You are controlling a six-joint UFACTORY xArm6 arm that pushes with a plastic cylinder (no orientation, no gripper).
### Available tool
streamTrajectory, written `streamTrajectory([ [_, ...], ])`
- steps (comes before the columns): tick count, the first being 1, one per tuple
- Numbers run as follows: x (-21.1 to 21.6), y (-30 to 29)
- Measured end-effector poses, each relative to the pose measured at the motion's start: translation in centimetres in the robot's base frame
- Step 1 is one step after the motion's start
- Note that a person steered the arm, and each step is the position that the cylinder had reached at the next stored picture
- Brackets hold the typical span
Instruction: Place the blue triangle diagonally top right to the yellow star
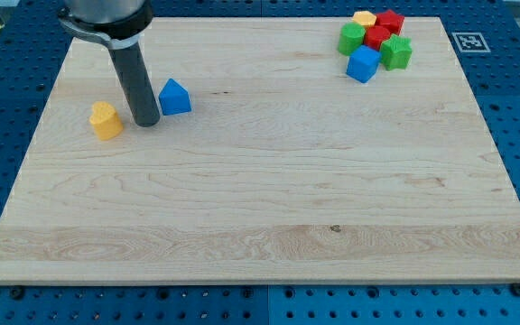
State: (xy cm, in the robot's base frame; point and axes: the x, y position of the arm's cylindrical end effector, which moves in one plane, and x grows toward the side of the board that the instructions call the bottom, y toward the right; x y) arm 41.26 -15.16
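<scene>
The blue triangle [175, 97] lies on the wooden board at the view's upper left. A yellow block [106, 120], its shape hard to make out, lies to the triangle's lower left. My tip [146, 121] stands between the two, touching or nearly touching the blue triangle's left side and a short gap to the right of the yellow block. The dark rod rises from the tip to the view's top left.
A cluster of blocks sits at the view's upper right: a yellow block [364, 19], two red blocks [390, 20] [377, 36], two green blocks [351, 38] [396, 52] and a blue cube [363, 64]. The wooden board [269, 199] rests on a blue pegboard table.
</scene>
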Motion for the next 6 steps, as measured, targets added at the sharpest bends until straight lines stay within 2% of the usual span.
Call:
streamTrajectory([
  [1, 1.0, 6.7],
  [2, 1.7, 10.7],
  [3, -3.0, 9.8],
  [6, -2.3, 2.5],
])
